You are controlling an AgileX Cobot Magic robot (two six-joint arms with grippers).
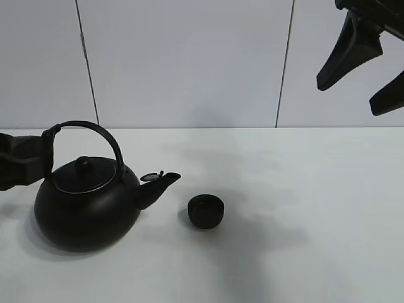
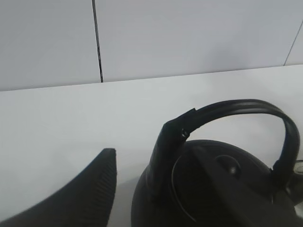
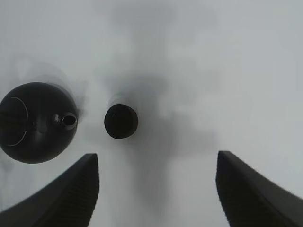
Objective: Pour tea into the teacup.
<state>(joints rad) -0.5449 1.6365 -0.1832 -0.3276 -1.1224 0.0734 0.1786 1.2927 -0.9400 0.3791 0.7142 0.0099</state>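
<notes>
The big black kettle (image 1: 85,208) stands at the left of the white table (image 1: 303,208), its spout pointing right. The small matte-black teacup (image 1: 206,211) stands upright just right of the spout, apart from it. My left gripper (image 1: 44,154) is at the left base of the kettle's arched handle (image 2: 236,108). In the left wrist view both fingers show, with a white gap between the left one and the handle. My right gripper (image 1: 348,99) hangs open and empty high at the upper right. The right wrist view looks down on the teacup (image 3: 121,121) and the kettle (image 3: 35,123).
The table runs back to a pale panelled wall (image 1: 189,63). Soft arm shadows lie on the table around the teacup.
</notes>
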